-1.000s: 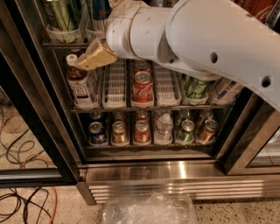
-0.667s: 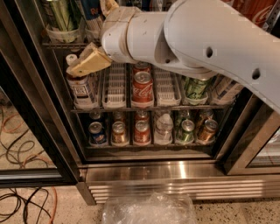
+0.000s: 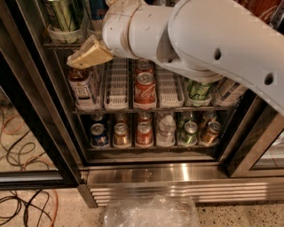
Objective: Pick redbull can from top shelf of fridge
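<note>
The fridge (image 3: 146, 175) stands open, with wire racks of cans above its steel vented base. On the top shelf (image 3: 57, 44), white holders carry a green-striped can (image 3: 62, 15) and, to its right, a blue can (image 3: 95, 9) that I take for the redbull can; its top is cut off by the frame. My white arm (image 3: 208, 40) reaches in from the right. My gripper (image 3: 100, 27) is at the top shelf in front of the blue can. One tan finger (image 3: 88, 54) hangs below the shelf edge and the other sits at the frame's top, spread apart, holding nothing.
The middle rack holds a Coca-Cola can (image 3: 145, 88), a brown bottle (image 3: 82, 86) and a green can (image 3: 197, 91) in white slotted lanes. The bottom rack holds several cans. A black door frame (image 3: 31, 102) stands left, with cables (image 3: 22, 150) and a plastic bag (image 3: 151, 213) on the floor.
My arm and gripper have moved up and a little left, closer to the top shelf. The cans have not moved.
</note>
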